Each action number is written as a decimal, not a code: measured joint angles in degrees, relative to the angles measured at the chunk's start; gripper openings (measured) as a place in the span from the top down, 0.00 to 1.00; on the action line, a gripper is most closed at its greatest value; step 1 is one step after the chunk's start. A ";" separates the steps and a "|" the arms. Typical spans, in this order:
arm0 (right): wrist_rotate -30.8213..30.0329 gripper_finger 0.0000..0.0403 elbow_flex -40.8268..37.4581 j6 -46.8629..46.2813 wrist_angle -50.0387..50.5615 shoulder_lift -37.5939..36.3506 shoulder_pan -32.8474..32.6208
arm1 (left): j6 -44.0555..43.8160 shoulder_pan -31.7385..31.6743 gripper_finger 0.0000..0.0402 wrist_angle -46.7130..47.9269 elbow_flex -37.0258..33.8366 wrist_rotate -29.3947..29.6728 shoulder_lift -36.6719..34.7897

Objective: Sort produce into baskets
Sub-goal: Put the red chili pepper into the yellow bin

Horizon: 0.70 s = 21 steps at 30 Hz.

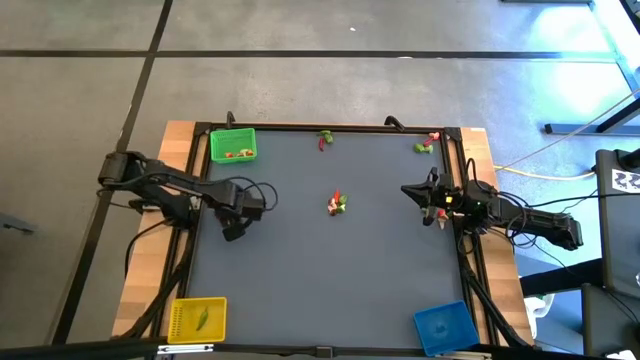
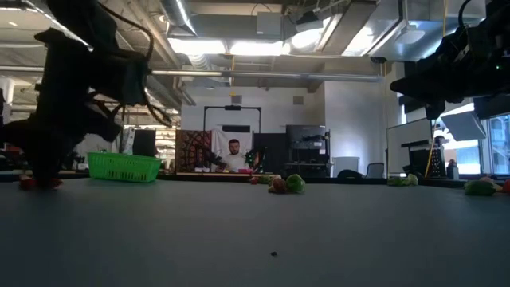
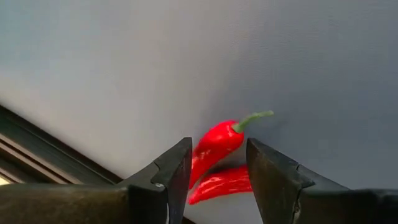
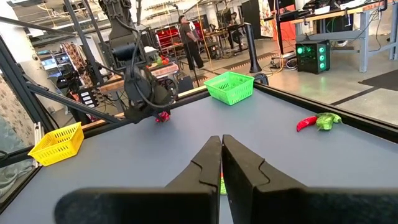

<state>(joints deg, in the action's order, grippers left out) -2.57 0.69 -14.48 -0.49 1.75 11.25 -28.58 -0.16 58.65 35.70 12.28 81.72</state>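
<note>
Table: a dark grey mat (image 1: 330,270) in a black frame, seen from above.
Left gripper: the left gripper (image 3: 217,171) stood low over the mat at about 9 o'clock from the table's centre. Its jaws were parted and straddled two red chili peppers (image 3: 214,146); the fingers (image 3: 171,171) flanked them with no visible gap on either side. Contact could not be confirmed.
Chili peppers: two red pieces lay one against the other on the mat; the upper one carried a green stem. In the right wrist view they showed as a red spot (image 4: 163,116) under the left arm.
Right gripper: the right gripper (image 4: 221,163) waited at about 3 o'clock, near the table's edge. Its fingers were pressed together with nothing between them.
Green basket: the green basket (image 1: 232,145) sat at 11 o'clock in the far-left corner, with small red and pale pieces inside.
Yellow basket: the yellow basket (image 1: 197,319) sat at 7 o'clock and held one green piece.
Blue basket: the blue basket (image 1: 444,327) sat at 5 o'clock; contents could not be made out.
Loose produce: a red and green cluster (image 1: 338,204) lay at the centre, another (image 1: 325,139) at 12 o'clock by the far edge, and a third (image 1: 425,145) at 1 o'clock.
Room: a person (image 2: 233,155) was seated beyond the table.
</note>
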 joint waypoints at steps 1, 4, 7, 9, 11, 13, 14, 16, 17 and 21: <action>-0.02 0.96 0.00 0.00 0.00 -0.01 0.02 | 0.00 0.02 0.63 -0.17 0.00 0.00 0.80; 0.00 0.96 0.00 0.00 0.00 -0.01 0.02 | 0.10 0.02 0.64 -0.94 0.24 -0.04 2.54; -0.02 0.96 0.00 0.00 0.00 0.00 0.02 | 0.39 0.02 0.66 -1.22 0.31 -0.08 3.70; -0.01 0.96 0.00 0.00 0.00 -0.01 0.00 | 0.39 0.02 0.69 -1.40 0.28 -0.25 3.89; 0.00 0.96 0.00 0.00 0.00 0.00 0.00 | 0.39 0.04 0.73 -1.61 0.24 -0.43 3.83; -0.02 0.96 0.00 0.02 0.00 0.00 0.00 | 0.37 0.04 0.78 -1.91 0.20 -0.65 3.80; -0.01 0.96 0.00 0.02 0.00 -0.02 0.02 | 0.43 0.05 0.81 -1.95 0.20 -0.76 3.80; 0.00 0.96 0.00 0.02 0.00 0.00 0.01 | 0.51 0.05 0.86 -2.05 0.20 -0.81 3.80; -0.02 0.96 0.00 0.02 0.00 -0.01 0.00 | 0.48 0.04 0.89 -2.05 0.24 -0.81 3.82; -0.02 0.96 0.00 0.01 0.00 0.00 0.01 | 0.69 0.04 0.96 -1.76 1.04 -0.66 3.94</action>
<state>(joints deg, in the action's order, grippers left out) -2.58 0.69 -14.47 -0.49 1.75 11.26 -27.89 -0.12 56.90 36.74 11.61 85.66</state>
